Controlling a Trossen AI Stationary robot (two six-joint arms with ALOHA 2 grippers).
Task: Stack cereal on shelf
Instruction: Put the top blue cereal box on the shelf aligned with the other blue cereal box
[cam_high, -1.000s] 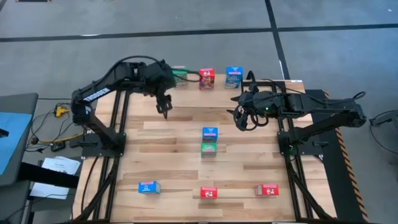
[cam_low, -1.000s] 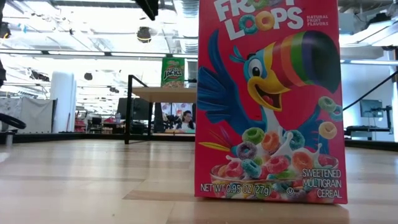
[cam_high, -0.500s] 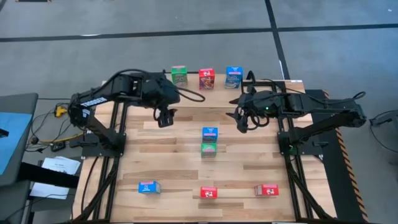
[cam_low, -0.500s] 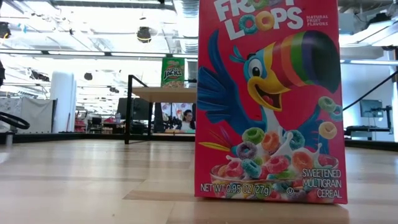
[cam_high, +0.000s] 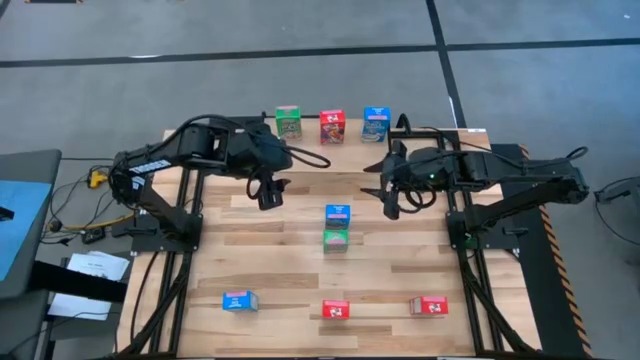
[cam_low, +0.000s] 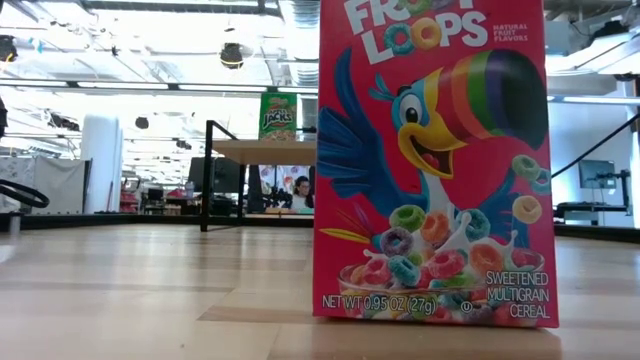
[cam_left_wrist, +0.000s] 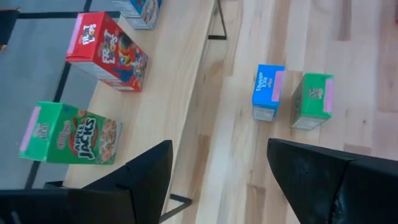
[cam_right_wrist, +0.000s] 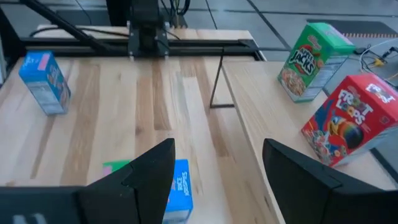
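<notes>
Dark left tool (cam_high: 266, 194) and right tool (cam_high: 388, 196) hover open, empty.

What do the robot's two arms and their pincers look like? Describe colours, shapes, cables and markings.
Both arms are black, built of slim jointed links. The left arm has white lettering on one link and a looping black cable. The right arm shows a small green light. Each pincer, left and right, has two flat dark fingers.

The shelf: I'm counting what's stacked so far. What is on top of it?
Three boxes stand on the shelf: a green box, a red box and a blue box. The wrist views show only single boxes, nothing stacked on them. The arms cover part of the board's front edge.
</notes>
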